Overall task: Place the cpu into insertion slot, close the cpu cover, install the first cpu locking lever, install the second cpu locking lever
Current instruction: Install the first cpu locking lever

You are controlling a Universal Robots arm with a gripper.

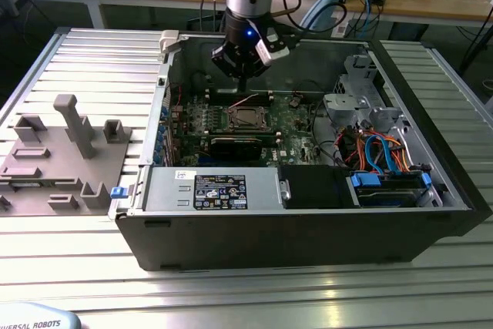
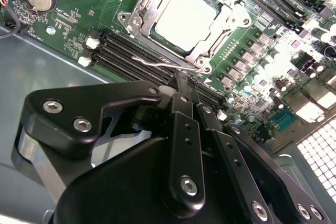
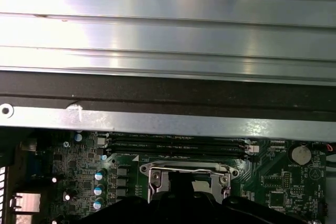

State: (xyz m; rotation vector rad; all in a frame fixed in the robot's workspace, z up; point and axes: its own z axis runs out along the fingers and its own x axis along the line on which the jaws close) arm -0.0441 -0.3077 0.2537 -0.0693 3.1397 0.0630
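The cpu [image 2: 185, 17] lies flat in the insertion slot [image 1: 246, 119], its pale silver top showing through the window of the cpu cover [image 2: 232, 22]. The cover is down over the chip. A thin silver locking lever [image 2: 152, 63] runs along the socket's edge beside the memory slots. My gripper [image 2: 185, 81] hangs just above that lever side of the socket, its two black fingers [image 2: 181, 129] drawn together with nothing between them. In the exterior view the gripper [image 1: 242, 85] is a little above the board inside the case. The first wrist view has the socket [image 3: 157, 178] partly hidden behind the gripper [image 3: 181, 190].
The open computer case [image 1: 308, 229] holds a green motherboard [image 2: 79, 3], black memory slots [image 2: 126, 56], a power supply [image 1: 219, 190] and a drive cage with blue cables [image 1: 381, 156]. A grey fixture plate [image 1: 62, 152] lies at the exterior view's left on the ribbed metal table [image 1: 254, 298].
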